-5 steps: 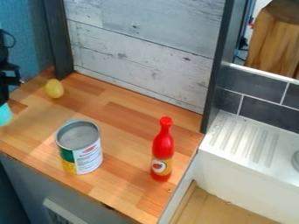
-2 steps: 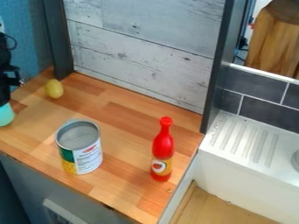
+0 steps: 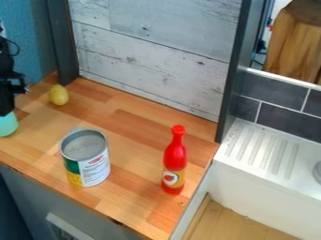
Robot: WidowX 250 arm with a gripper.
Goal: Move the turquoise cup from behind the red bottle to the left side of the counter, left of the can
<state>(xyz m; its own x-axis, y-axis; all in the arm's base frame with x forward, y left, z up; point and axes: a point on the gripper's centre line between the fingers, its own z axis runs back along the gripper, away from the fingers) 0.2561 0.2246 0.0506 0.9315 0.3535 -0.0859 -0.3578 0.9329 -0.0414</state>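
Observation:
At the left edge of the camera view hangs the black gripper (image 3: 7, 101), directly above a turquoise object (image 3: 7, 124) at the counter's left side. It grasps that object. A yellow, egg-shaped item (image 3: 58, 95) lies to the right of the gripper, near the back. Nearer the front stands an open, empty-looking tin can (image 3: 87, 159) with a green, white and yellow label. Right of the can, a red bottle (image 3: 174, 161) stands upright with a tomato picture on its label.
The wooden counter (image 3: 134, 192) is bounded by a whitewashed plank wall (image 3: 150, 56) behind and a dark post (image 3: 235, 79) at its right. Beyond lie a white ribbed drainboard (image 3: 260, 152) and dark tiles (image 3: 282, 117). A wooden block (image 3: 293, 44) is at the upper right.
The gripper has shifted slightly right and a little down, and more of the turquoise object has come into view along with it. The can, bottle and yellow item have stayed put.

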